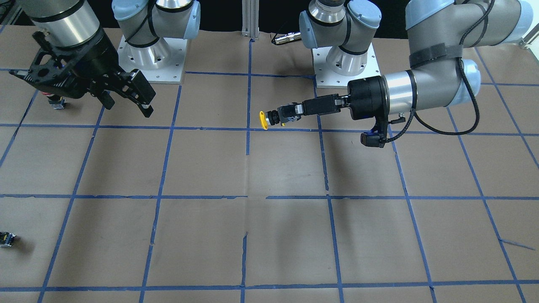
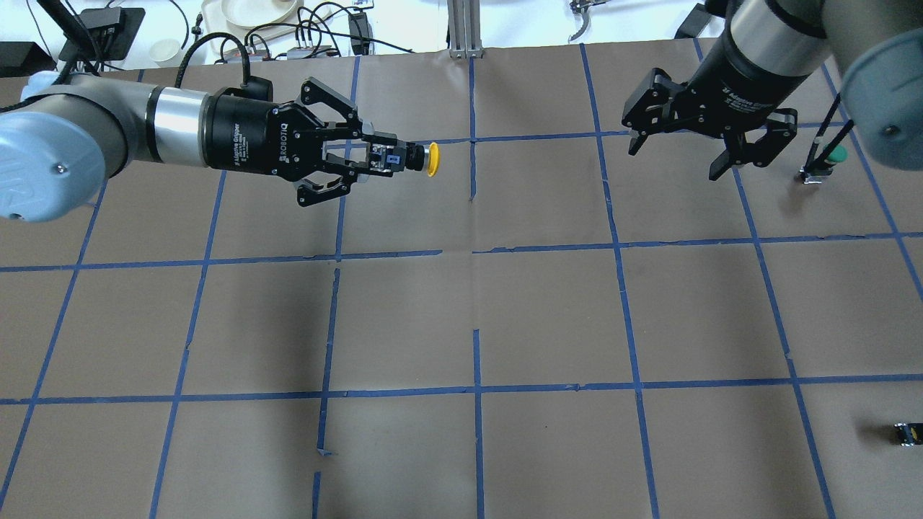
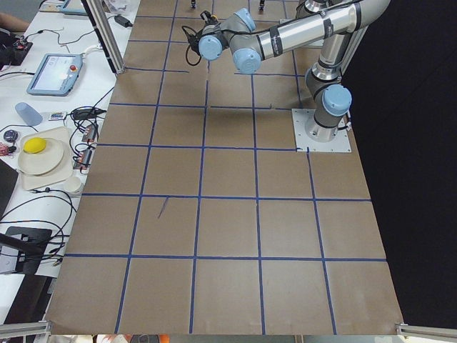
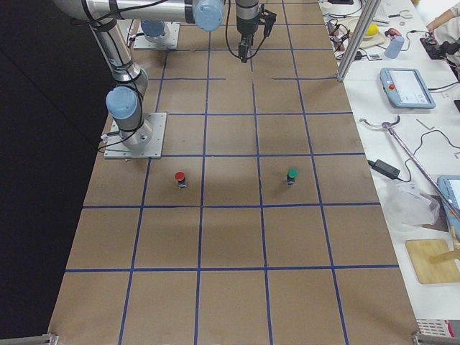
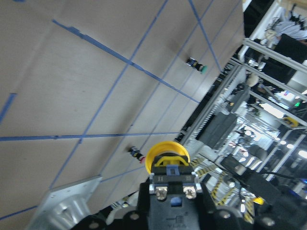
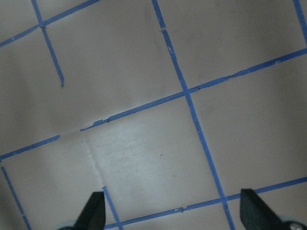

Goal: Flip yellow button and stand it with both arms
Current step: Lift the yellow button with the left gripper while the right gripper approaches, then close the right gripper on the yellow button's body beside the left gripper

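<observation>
The one small push-button with a round yellow mushroom cap on a black-and-grey switch body (image 2: 422,158) is pinched by its body between the fingers of the black two-finger left gripper (image 2: 386,160), which are pressed in on it. It is held lifted off the brown-paper table with its blue tape grid (image 2: 548,317). Its long axis lies level, roughly parallel to the tabletop and in line with the gripper. The yellow cap leads outward past the fingertips toward the robot's right, and the switch end faces back into the gripper. The front-facing view shows the same: the cap is at the free end and the body sits in the grip. In the left wrist view the terminal end with two screws faces the camera and the yellow disc stands beyond it. The black two-finger right gripper (image 2: 678,155) hangs well apart from the button on the other side of the table. Its fingers (image 6: 93,213) are spread wide with only taped paper between them, and it holds nothing. Both silver-grey arms with light blue joint caps are in view. On the table stand one green-capped push-button (image 2: 829,160), just beside the right gripper, and one red-capped push-button (image 4: 180,177), both upright with caps up.
</observation>
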{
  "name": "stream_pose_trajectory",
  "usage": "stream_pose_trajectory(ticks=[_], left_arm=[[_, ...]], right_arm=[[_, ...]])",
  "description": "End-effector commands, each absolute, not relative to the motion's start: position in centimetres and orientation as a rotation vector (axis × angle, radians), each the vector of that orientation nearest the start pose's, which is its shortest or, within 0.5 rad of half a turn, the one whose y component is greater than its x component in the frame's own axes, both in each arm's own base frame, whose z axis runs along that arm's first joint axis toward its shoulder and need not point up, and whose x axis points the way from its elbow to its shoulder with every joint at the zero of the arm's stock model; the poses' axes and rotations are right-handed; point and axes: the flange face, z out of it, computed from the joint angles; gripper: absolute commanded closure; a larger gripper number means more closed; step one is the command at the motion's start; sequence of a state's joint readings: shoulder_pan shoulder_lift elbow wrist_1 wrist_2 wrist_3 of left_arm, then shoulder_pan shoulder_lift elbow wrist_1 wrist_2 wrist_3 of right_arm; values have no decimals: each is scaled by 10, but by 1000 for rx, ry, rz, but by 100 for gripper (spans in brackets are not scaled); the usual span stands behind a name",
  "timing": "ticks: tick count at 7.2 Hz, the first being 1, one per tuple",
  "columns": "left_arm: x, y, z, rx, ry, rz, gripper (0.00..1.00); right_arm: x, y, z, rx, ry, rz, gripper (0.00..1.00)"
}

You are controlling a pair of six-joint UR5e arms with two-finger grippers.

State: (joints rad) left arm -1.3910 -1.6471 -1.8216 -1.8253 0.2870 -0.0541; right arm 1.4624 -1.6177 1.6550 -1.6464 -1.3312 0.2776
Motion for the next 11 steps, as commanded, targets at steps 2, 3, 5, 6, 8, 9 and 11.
stream_pose_trajectory(ticks=[2, 3, 5, 6, 8, 9, 11], left_arm=[[-180, -491, 362, 645, -1489, -498, 100], [-187, -495, 355, 642, -1460, -504, 100], [-209, -492, 352, 632, -1425, -536, 99], [-218, -488, 353, 619, -1430, -550, 100], [-219, -489, 354, 620, -1418, -547, 99], [-218, -491, 356, 637, -1391, -554, 99], [-219, -491, 356, 634, -1391, -552, 99]], right_arm=[[54, -495, 446, 775, 2266, 180, 0], [66, -493, 441, 778, 2088, 217, 0], [86, -478, 439, 840, 1885, 302, 0], [102, -466, 446, 826, 1896, 315, 0], [129, -455, 422, 790, 1870, 390, 0], [132, -459, 423, 782, 1820, 398, 1], [136, -461, 427, 749, 1797, 374, 2]])
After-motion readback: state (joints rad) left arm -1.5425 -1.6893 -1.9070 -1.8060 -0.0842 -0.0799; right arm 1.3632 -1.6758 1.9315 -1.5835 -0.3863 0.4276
